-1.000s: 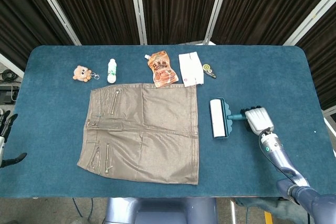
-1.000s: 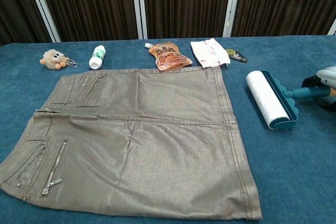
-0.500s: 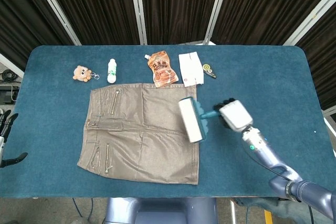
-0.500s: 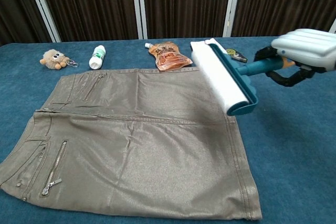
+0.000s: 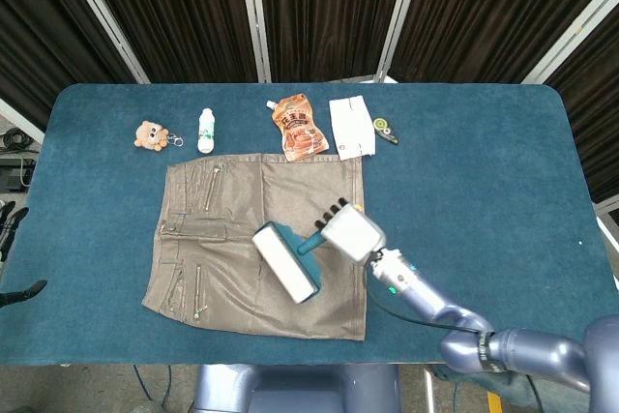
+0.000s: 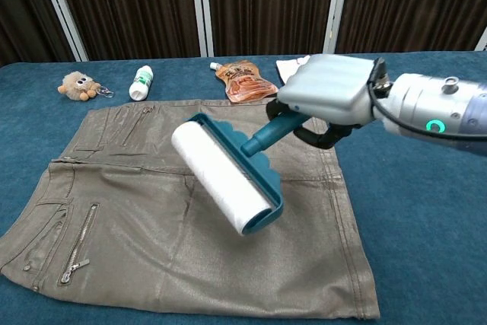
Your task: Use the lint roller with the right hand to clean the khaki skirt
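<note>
The khaki skirt [image 5: 232,229] [image 6: 137,211] lies flat on the blue table, waistband to the left. My right hand [image 5: 352,233] [image 6: 329,95] grips the teal handle of the lint roller [image 5: 286,260] [image 6: 222,180]. The white roll hangs tilted over the middle of the skirt; whether it touches the fabric I cannot tell. My left hand [image 5: 14,253] shows only as dark fingers at the far left edge of the head view, off the table, holding nothing.
Along the far side of the skirt lie a plush keychain [image 5: 151,134], a small white bottle [image 5: 205,130], an orange pouch [image 5: 298,127], a white packet [image 5: 351,128] and a small dark tag [image 5: 385,130]. Blue table cloth [image 5: 484,162] stretches to the right.
My right hand has lifted the roller from the table right of the skirt and carried it left, from the skirt's right edge to over its middle. The left hand stays put.
</note>
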Motion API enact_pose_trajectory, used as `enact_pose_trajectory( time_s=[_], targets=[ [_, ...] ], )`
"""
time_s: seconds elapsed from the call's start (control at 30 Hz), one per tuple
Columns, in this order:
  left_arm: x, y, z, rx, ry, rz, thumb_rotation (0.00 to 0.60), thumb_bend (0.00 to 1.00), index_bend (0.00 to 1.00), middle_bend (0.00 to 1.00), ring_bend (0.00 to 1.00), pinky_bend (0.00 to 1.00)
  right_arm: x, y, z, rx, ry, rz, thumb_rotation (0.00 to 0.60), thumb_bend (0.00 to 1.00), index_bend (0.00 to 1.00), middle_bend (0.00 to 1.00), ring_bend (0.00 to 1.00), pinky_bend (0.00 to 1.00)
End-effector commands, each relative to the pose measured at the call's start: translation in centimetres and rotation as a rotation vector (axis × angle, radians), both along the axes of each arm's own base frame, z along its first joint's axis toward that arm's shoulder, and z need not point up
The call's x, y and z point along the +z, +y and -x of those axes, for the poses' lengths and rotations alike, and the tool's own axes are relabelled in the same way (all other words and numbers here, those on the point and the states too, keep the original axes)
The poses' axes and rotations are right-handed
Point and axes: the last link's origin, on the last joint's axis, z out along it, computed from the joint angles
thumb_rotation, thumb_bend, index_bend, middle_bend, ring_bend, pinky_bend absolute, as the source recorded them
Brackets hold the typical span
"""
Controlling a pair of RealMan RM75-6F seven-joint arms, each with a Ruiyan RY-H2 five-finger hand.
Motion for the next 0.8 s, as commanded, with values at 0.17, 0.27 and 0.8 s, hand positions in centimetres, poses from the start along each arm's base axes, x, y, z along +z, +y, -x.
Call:
enact_pose_trajectory(
  time_s=[0.17,0.27,0.8],
  targets=[
    [0.3,-0.1,0.2,0.001,-0.008,0.000,0.600,0.00,0.00,0.00,0.00,0.00,-3.9,1.7,-1.7,0.017,0.088,-0.020,0.600,0.83,0.46,0.54,0.43,0.41],
    [0.3,-0.1,0.2,0.002,-0.011,0.000,0.600,0.00,0.00,0.00,0.00,0.00,-4.0,1.4,-0.8,0.007,0.118,-0.001,0.600,0.83,0.46,0.54,0.43,0.42],
    [-0.2,-0.2,-0.3,-0.013,-0.002,0.010,0.600,0.00,0.00,0.00,0.00,0.00,0.9,-3.7,8.4,-0.038,0.328,0.216,0.600,0.87,0.46,0.55,0.44,0.42]
  ],
)
